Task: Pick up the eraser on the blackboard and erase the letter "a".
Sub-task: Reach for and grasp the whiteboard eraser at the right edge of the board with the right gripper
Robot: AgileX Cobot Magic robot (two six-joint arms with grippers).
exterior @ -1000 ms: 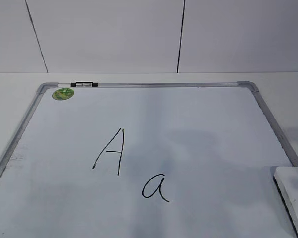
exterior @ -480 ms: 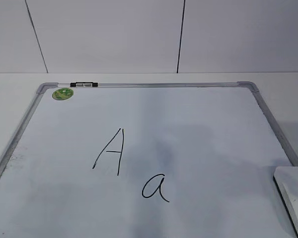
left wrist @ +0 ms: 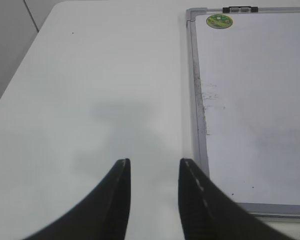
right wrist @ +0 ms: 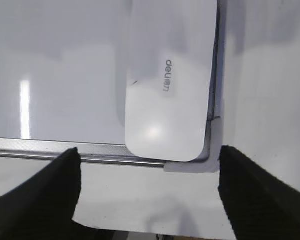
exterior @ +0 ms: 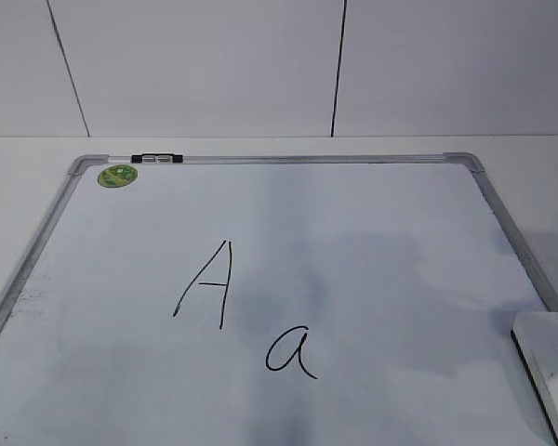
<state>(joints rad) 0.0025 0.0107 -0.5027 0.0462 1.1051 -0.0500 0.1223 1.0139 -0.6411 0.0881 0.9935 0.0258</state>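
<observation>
One blackboard lies flat on a white table.

- You have a plain white table carrying everything; its bare top shows to the left of the board in the left wrist view, with soft grey shadows across it.
- The blackboard lies flat on the table, its silver-grey frame and rounded corners resting directly on the surface. You see bare table all round the frame: behind the far edge, and along both sides.
- In the right wrist view the board's near corner sits close to the table's front edge, with a strip of white table between them.
- The table's left rear corner is rounded.
</observation>
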